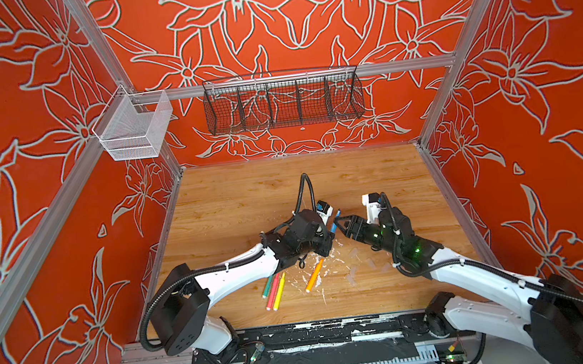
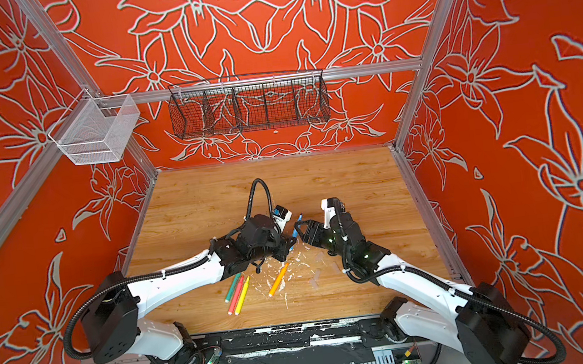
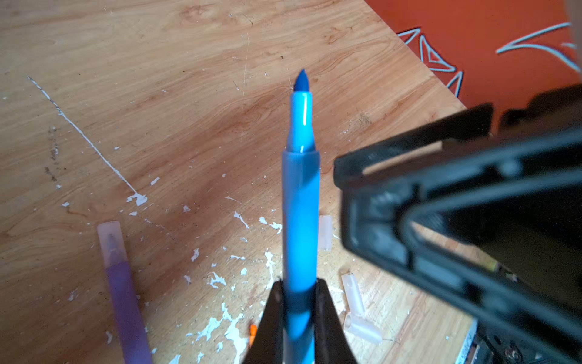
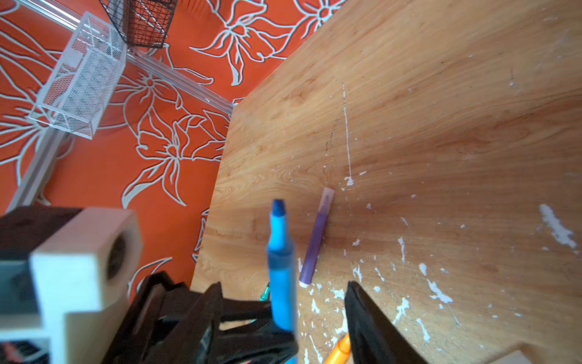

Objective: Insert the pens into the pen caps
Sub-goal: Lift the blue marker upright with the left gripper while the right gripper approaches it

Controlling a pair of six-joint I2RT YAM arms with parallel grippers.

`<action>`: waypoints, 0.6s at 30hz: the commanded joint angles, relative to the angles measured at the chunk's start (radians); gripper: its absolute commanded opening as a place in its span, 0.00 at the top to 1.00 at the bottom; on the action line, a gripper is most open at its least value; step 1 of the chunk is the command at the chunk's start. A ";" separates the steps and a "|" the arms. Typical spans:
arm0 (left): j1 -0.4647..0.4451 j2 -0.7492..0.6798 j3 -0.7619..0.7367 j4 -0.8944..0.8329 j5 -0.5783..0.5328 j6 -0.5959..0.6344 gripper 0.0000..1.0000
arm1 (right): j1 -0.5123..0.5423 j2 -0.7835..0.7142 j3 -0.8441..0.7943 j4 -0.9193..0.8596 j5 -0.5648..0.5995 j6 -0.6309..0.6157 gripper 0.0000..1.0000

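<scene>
Blue pen [image 3: 299, 220] clamped low by left gripper [image 3: 299, 285], tip exposed for capping; right gripper [image 1: 340, 226] half-open, empty, just beside it; pen caps [image 3: 354, 293] loose toward worktop [image 1: 246, 195] front edge.

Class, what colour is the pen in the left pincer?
Blue pen, clearest in the left wrist view.

Glossy plastic blue pen [image 3: 299, 220]; translucent plastic pen caps [image 3: 354, 294]; wood-grain table [image 3: 189, 94], paint-flecked.
</scene>
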 commanded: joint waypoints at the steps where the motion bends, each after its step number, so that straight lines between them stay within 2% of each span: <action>1: -0.017 -0.017 -0.013 0.054 0.028 0.041 1.00 | 0.011 0.007 0.053 0.025 0.059 0.003 0.40; 5: -0.020 -0.001 -0.009 0.053 0.041 0.055 1.00 | 0.015 0.034 0.087 0.005 0.061 -0.010 0.50; 14: -0.020 -0.018 -0.018 0.054 0.015 0.071 1.00 | 0.032 0.047 0.095 -0.016 0.049 -0.002 0.53; 18: -0.020 -0.016 -0.020 0.057 0.017 0.067 1.00 | 0.034 0.012 0.077 -0.043 0.065 0.000 0.62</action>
